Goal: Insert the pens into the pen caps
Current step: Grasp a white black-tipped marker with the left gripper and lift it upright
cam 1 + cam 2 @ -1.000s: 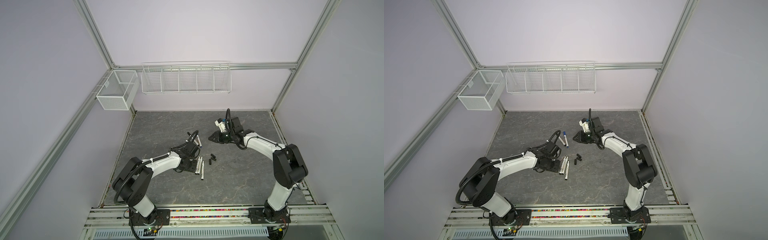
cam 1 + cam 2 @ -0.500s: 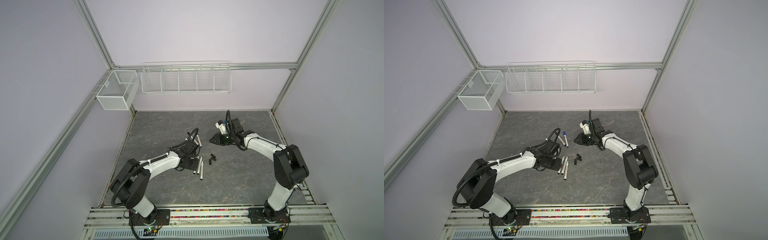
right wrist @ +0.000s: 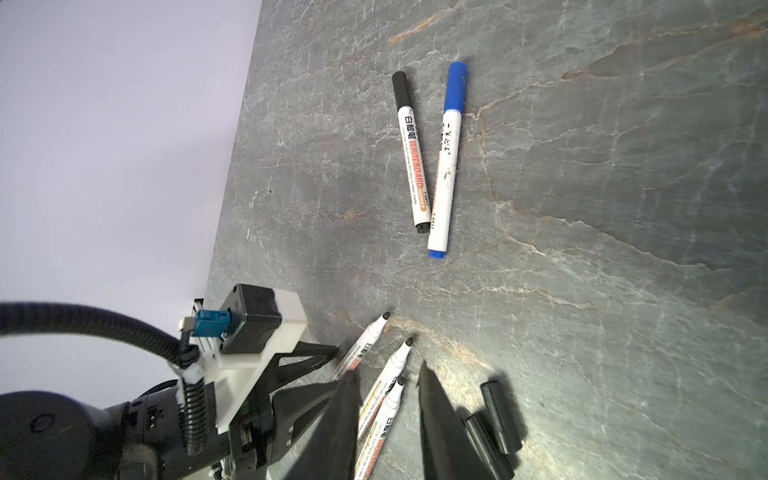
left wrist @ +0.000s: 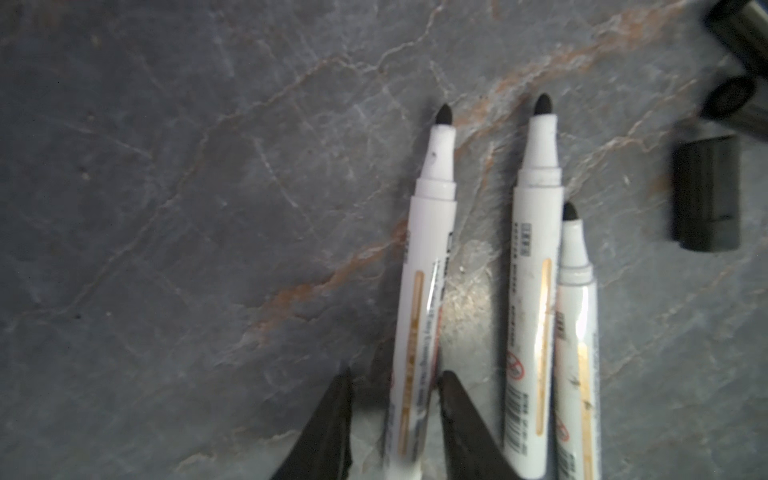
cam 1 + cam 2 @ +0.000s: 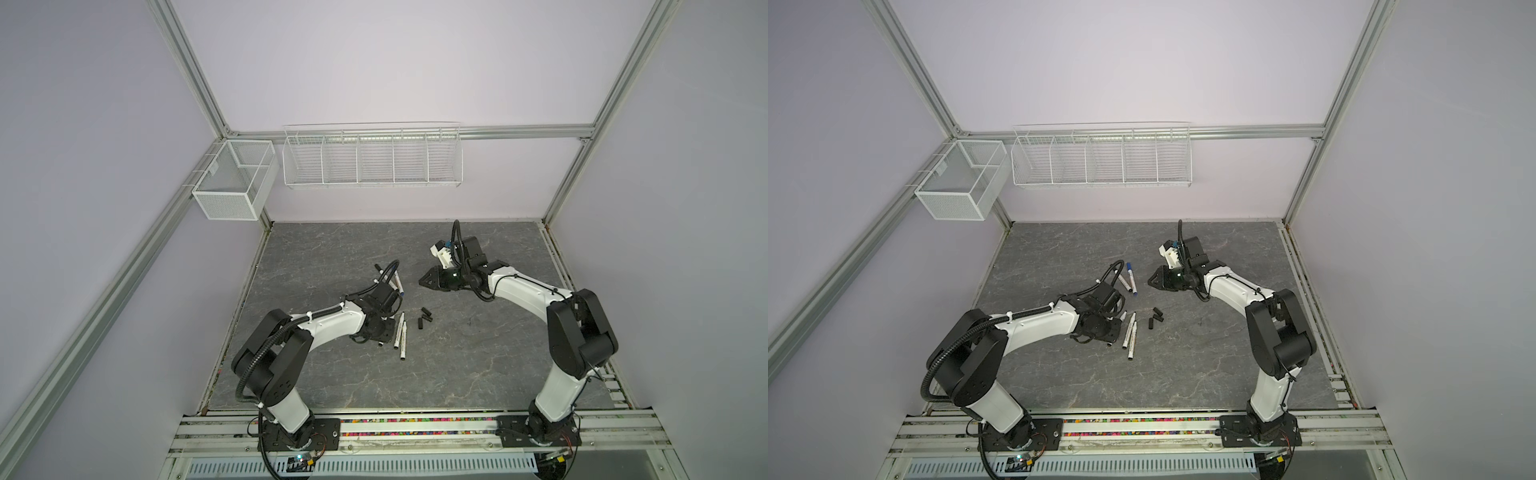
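Observation:
Three uncapped white pens lie side by side mid-table. My left gripper is low over them, open, its jaws either side of the leftmost pen; one finger touches the barrel and a gap shows at the other. The other two pens lie just beside it. Three black pen caps lie loose right of the pens. My right gripper hangs above the table, mostly shut and empty. Farther back lie a black-capped pen and a blue-capped pen.
A white mesh box and a wire rack hang on the back walls above the grey stone-patterned table. Aluminium frame posts stand at the corners. The left arm's cable loops over the capped pens.
My left gripper's jaws have narrowed around the leftmost uncapped pen. The right gripper has dipped slightly and otherwise stayed in place.

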Controlling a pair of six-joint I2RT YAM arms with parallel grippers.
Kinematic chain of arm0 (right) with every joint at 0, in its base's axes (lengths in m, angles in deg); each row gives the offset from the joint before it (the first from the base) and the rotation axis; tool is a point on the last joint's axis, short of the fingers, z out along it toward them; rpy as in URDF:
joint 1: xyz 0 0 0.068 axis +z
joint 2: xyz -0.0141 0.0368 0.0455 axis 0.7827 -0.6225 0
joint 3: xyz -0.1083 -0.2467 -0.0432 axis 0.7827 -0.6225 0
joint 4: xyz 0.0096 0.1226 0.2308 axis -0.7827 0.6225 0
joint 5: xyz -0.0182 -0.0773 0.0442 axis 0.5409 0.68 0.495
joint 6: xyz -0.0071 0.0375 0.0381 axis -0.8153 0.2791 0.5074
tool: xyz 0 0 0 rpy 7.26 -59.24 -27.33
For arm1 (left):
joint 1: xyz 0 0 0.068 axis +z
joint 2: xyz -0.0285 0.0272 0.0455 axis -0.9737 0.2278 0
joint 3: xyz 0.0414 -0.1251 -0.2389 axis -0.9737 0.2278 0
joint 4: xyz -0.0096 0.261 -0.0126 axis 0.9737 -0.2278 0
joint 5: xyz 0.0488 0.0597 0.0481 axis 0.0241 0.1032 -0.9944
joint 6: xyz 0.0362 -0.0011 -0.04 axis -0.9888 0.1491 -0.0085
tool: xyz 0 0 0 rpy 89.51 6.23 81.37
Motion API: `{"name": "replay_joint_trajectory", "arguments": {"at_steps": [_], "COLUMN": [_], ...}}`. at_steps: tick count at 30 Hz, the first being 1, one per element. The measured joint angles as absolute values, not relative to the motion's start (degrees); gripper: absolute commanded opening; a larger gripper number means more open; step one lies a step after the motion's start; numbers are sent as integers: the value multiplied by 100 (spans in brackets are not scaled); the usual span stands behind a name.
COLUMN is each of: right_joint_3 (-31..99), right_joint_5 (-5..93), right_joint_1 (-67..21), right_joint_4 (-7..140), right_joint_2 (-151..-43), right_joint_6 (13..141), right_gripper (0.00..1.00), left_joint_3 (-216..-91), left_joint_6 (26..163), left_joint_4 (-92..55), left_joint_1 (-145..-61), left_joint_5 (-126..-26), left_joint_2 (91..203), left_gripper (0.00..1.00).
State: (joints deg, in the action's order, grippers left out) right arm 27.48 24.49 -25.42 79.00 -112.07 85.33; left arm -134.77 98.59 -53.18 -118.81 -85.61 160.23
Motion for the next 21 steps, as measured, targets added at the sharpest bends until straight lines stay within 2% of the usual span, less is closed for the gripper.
{"name": "replay_joint_trajectory", "arguments": {"at_steps": [4,7,12,16,18,21], "right_joint_3": [2748,2748,2748,2748,2748,2748], "right_joint_5": [2449,2449,2454,2454,2449,2410], "right_joint_1": [-2542,-2542,-2542,-2542,-2531,-2489], "right_joint_4": [7900,7902,7913,7926,7926,7924], "right_joint_2": [-11207,-11207,-11201,-11116,-11037,-10930], "right_joint_6": [8533,8529,8487,8448,8417,8328], "right_gripper": [29,29,30,31,34,45], "left_joint_3": [-13578,-13617,-13615,-13327,-13209,-13200], "left_joint_6": [9896,9910,10010,10157,10220,10244], "left_joint_4": [-5432,-5467,-5399,-5010,-4774,-4420], "left_joint_1": [-11881,-11879,-11793,-11273,-10987,-10849], "left_joint_5": [-8699,-8740,-8694,-8332,-8128,-7890], "left_joint_2": [16115,16137,16085,15473,14983,14434], "left_gripper": [16,0,0,0,0,0]}}
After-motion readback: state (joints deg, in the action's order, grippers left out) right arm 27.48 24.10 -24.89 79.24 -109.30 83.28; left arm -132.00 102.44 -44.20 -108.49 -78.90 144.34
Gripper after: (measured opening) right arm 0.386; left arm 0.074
